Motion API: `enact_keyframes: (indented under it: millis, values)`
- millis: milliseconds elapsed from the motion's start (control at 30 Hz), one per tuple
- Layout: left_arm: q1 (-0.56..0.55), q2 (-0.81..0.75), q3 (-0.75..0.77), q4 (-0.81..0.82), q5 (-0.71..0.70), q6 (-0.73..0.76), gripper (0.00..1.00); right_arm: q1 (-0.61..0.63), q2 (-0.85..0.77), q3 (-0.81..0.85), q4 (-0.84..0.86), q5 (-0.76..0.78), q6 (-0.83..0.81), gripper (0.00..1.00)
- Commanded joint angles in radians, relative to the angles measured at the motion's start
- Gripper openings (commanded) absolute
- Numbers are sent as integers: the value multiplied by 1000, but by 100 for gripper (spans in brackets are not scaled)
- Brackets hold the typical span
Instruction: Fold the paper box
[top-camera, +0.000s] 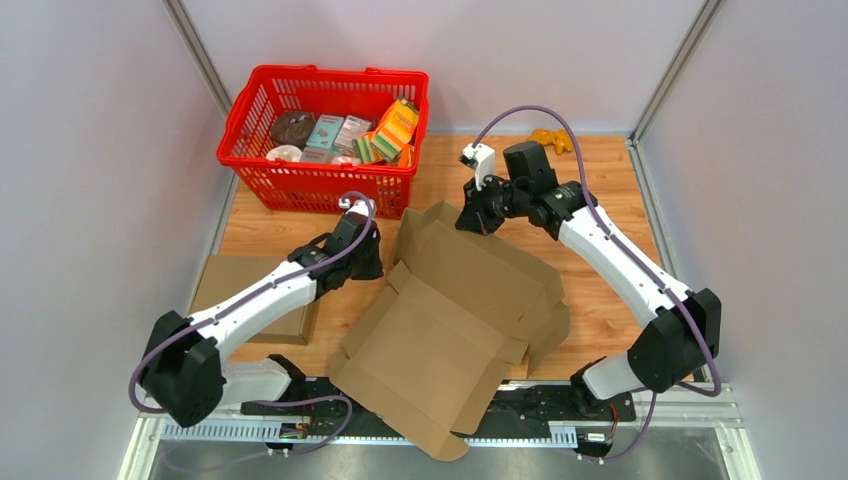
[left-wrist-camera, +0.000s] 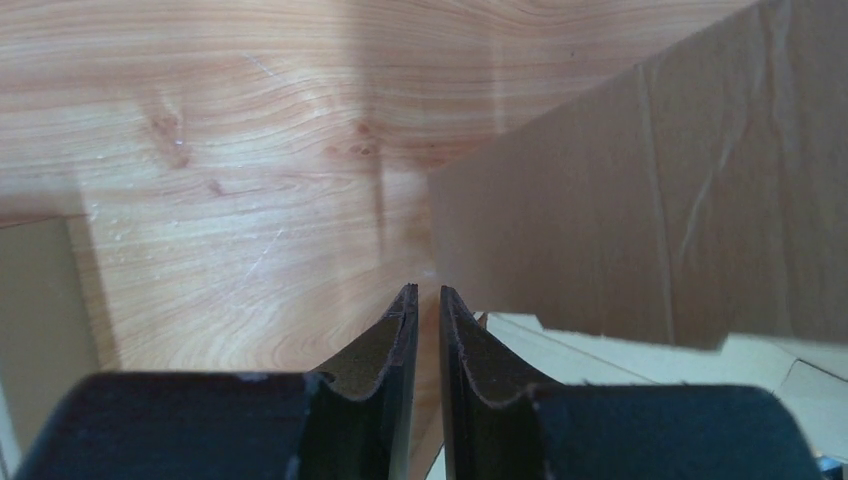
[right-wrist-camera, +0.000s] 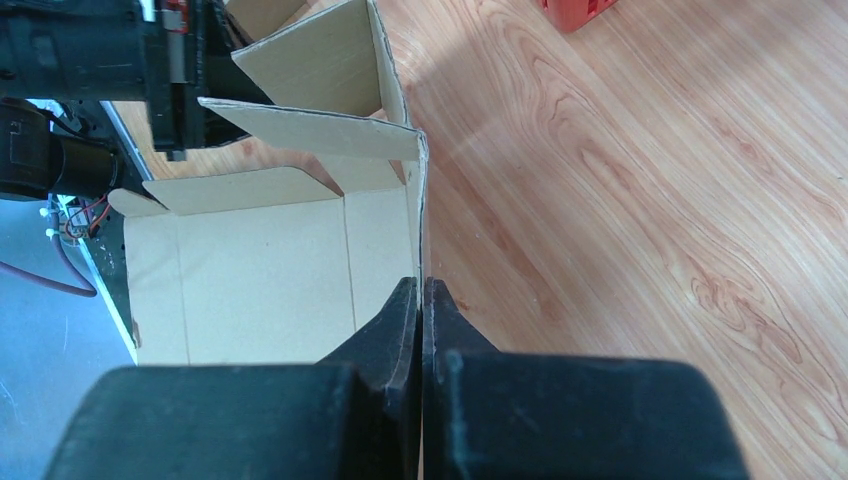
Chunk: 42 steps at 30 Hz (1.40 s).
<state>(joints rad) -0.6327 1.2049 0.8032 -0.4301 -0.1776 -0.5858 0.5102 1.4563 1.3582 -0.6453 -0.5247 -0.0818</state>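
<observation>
The brown paper box (top-camera: 450, 320) lies open in the middle of the wooden table, flaps spread and its far wall raised. My right gripper (top-camera: 476, 216) is at the box's far edge. In the right wrist view the gripper (right-wrist-camera: 420, 283) is shut on the thin top edge of the upright box wall (right-wrist-camera: 418, 215), with the box floor (right-wrist-camera: 260, 280) to its left. My left gripper (top-camera: 366, 262) is low beside the box's left flap. In the left wrist view the gripper (left-wrist-camera: 425, 290) is shut and empty over bare wood, with a raised flap (left-wrist-camera: 640, 200) just to its right.
A red basket (top-camera: 312, 187) holding several groceries stands at the back left. A flat cardboard piece (top-camera: 240, 285) lies on the left under my left arm. A yellow toy (top-camera: 552, 138) sits at the back right. Grey walls enclose the table.
</observation>
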Motion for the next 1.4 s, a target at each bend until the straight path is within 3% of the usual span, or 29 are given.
enact_keyframes:
  millis: [0,200,433,633,800,1133,1267,1367]
  values:
    - [5,73,50,69,27,-40,21,5,6,27,53,-21,10,0]
    - [4,130,37,143,145,-60,20,5,3,21,56,-20,14,0]
    - [-1,91,-18,214,237,-112,20,5,10,15,70,-23,24,0]
    - [-13,173,-38,278,312,-157,19,5,21,9,87,-41,36,0]
    - [-56,211,-78,388,329,-204,19,5,24,5,88,-44,43,0]
    - [-56,377,-134,426,267,-296,20,4,22,-14,87,-29,34,0]
    - [-77,265,-180,496,282,-232,25,7,44,-4,52,9,7,0]
    - [-96,86,-191,444,254,-136,38,11,62,18,30,46,-22,0]
